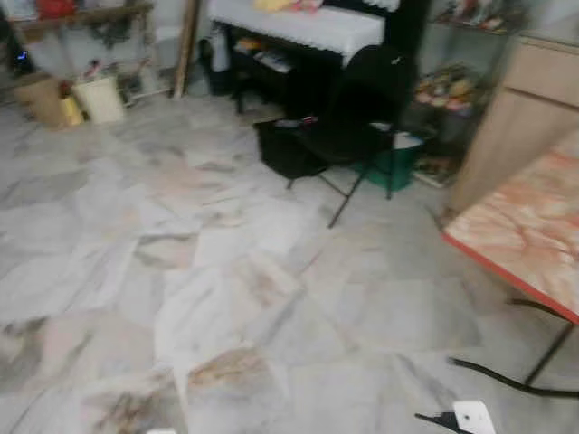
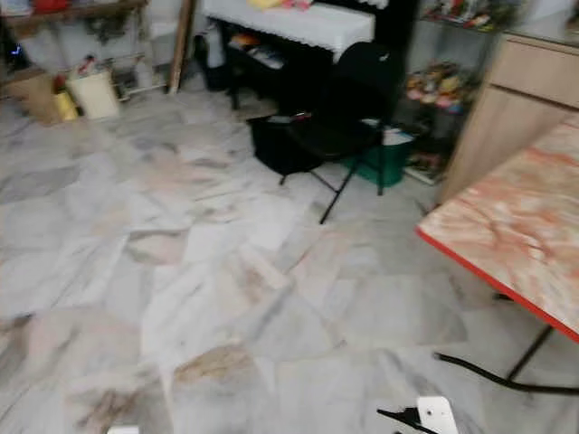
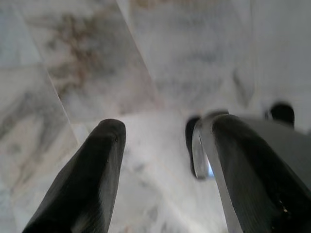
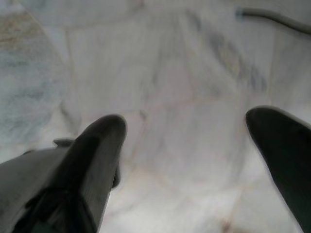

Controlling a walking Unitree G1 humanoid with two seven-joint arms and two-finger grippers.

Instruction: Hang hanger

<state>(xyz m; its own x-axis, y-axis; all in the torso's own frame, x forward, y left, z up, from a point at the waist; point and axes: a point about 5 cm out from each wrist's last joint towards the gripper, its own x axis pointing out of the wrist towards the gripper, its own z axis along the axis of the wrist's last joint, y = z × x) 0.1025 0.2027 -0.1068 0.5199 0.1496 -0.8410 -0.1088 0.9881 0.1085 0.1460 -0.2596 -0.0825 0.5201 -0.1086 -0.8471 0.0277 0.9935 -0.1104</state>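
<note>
A tiled room showing one of each piece of furniture.
One black folding chair (image 1: 362, 108), one marble-patterned table (image 1: 529, 226) and one piano (image 1: 308, 36) are standing here.

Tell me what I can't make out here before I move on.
- Hanger: none identifiable; head views blurred.
- Table: cut off by right edge.
- Shelf items: blurred, too small.
- Left tool, right tool: open over marble floor, holding nothing.

No legible text (frames blurred)

left gripper (image 3: 163, 160) agape, right gripper (image 4: 189, 150) agape
</note>
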